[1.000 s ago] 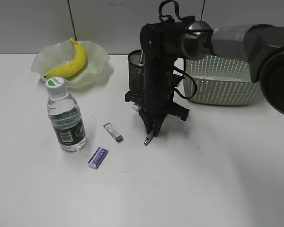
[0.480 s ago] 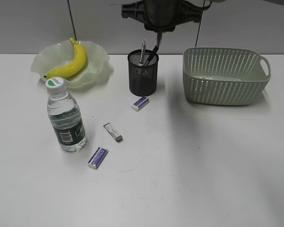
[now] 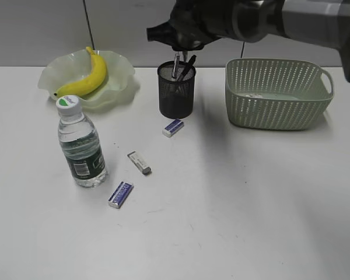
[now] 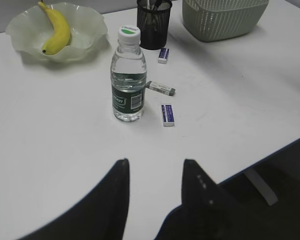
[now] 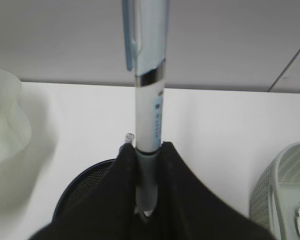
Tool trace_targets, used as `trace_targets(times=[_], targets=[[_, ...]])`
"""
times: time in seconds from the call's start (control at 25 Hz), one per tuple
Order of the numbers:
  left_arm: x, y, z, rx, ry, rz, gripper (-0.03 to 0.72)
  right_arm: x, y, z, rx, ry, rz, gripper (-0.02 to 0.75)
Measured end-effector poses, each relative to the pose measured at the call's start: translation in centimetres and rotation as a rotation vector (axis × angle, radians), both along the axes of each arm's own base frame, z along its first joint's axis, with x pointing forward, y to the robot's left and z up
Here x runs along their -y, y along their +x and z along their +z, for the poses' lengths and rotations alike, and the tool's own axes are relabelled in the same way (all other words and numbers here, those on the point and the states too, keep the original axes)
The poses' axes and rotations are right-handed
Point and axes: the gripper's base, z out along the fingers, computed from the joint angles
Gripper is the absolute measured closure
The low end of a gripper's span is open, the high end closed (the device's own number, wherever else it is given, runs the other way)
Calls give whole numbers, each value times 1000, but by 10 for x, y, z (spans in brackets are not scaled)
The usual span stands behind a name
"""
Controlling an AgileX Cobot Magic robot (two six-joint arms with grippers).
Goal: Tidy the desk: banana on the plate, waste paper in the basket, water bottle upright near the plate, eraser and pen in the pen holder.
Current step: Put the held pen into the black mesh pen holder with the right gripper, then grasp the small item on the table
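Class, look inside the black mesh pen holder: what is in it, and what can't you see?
Inside the pen holder, two or three pens stick up past the rim. The right gripper grips another pen above it. The holder's bottom is hidden by the mesh.

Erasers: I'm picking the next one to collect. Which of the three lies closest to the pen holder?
The blue-and-white eraser just in front of the pen holder; the grey one and the other blue one lie nearer the water bottle.

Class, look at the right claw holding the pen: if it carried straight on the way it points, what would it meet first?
Most likely the back of the table or the wall behind the pen holder: the right claw, shut on the pen, points more forward than down, above the holder's rim. Depth is unclear.
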Motion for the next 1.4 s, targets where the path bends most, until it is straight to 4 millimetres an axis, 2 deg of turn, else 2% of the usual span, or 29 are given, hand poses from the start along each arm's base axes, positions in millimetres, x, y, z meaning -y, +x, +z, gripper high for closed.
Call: trace_targets(times=[0.2,0.28,0.52,0.6,0.68,0.84,0.96,1.12,1.2,1.32,1.4], targets=[[0,0,0,0,0,0,423,-1,4,-20,-23,-15,7,626],[0,0,0,0,0,0,423,-3,5,-24,-21,-3,23,595],[0,0,0,0,0,0,424,-5,5,-25,-22,9,30,302],[0,0,0,0,0,0,424,-2,4,-25,-38,4,7,253],[0,0,0,0,0,0,424,2,0,-21,-80,-30,-28,236],[0,0,0,0,0,0,424,9,-21,17,-186,-121,43,227],[0,0,0,0,0,0,424,14,-44,54,-259,-190,122,226],[0,0,0,0,0,0,424,33,-78,95,-368,-336,173,241],[0,0,0,0,0,0,424,43,-93,112,-379,-365,231,288],[0,0,0,0,0,0,424,59,-123,124,-427,-355,307,387],[0,0,0,0,0,0,424,74,-146,124,-475,-359,342,449]])
